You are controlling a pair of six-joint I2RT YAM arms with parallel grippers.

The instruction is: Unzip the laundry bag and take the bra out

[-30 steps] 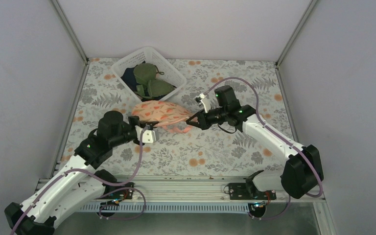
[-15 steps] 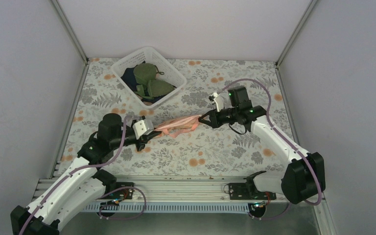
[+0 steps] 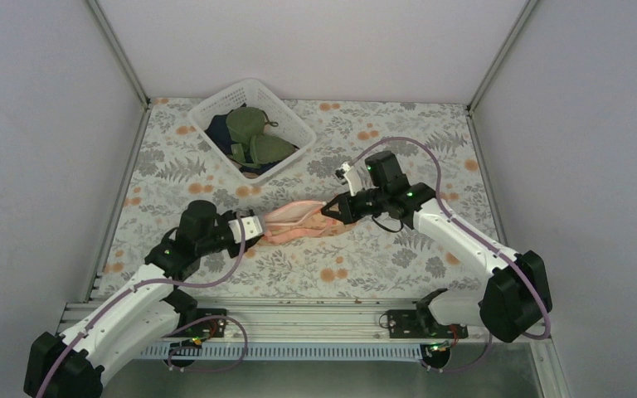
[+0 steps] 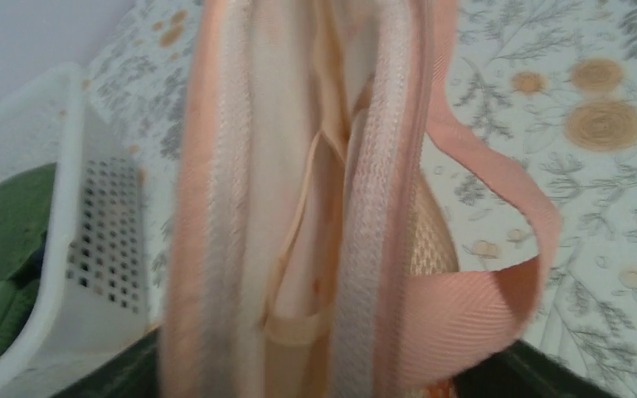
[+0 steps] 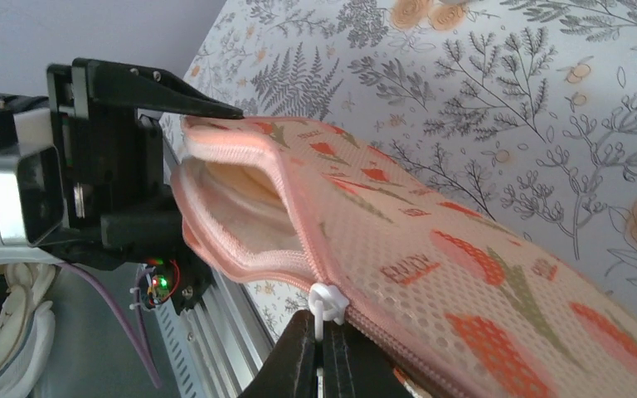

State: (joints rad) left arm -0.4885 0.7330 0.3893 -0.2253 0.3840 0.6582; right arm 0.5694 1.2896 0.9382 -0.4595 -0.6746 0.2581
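The laundry bag (image 3: 299, 222) hangs between both grippers over mid-table, its zipper partly undone. My left gripper (image 3: 255, 225) stands open around the bag's left end, its dark fingers (image 4: 539, 373) wide at either side of the gaping zipper edge (image 4: 381, 207). Inside the opening shows the peach bra (image 4: 299, 215) with a thin strap. A pink ribbon loop (image 4: 498, 290) hangs from the bag. My right gripper (image 5: 325, 327) is shut on the white zipper pull (image 5: 328, 303) at the bag's (image 5: 481, 274) lower edge; the bra's pale cup (image 5: 232, 195) shows in the mouth.
A white lattice basket (image 3: 207, 104) with olive-green bras (image 3: 253, 137) stands at the back left, close beside the bag in the left wrist view (image 4: 75, 199). The flower-print table cover (image 3: 398, 265) ends at a metal rail (image 3: 315, 311) by the arm bases.
My left gripper has let go of the bag's end and opened. The right gripper has moved left with the zipper pull, and the stretched bag has gone slack.
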